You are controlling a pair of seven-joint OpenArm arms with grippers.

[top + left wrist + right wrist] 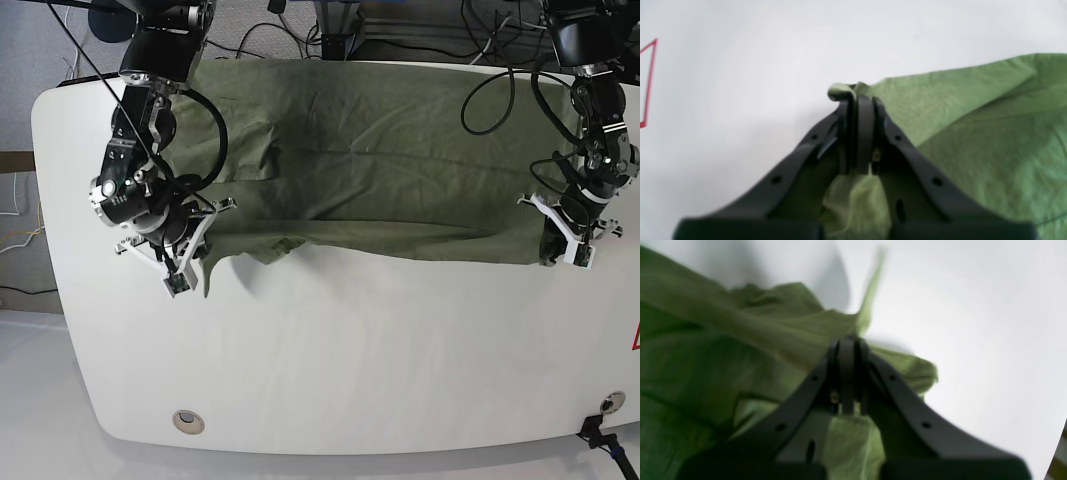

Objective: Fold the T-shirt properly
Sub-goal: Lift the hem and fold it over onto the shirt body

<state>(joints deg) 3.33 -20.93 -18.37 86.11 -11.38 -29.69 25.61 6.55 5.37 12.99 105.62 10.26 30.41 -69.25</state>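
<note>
1. T-shirt: olive-green, spread across the far half of the white worktop, its near edge lifted.
2. Left gripper: jaws closed, pinching the T-shirt's near edge.
3. Right gripper: jaws closed on a bunched fold of the T-shirt's opposite end.

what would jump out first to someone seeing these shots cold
The big olive-green T-shirt spread across the far half of the white table, with its near edge lifted into a fold. Next, the two black arms at either end: the left pincer is shut on a bunched bit of the cloth at the base view's right, and the right pincer is shut on it at that view's left. A red outline marks the table beside the left arm.
</note>
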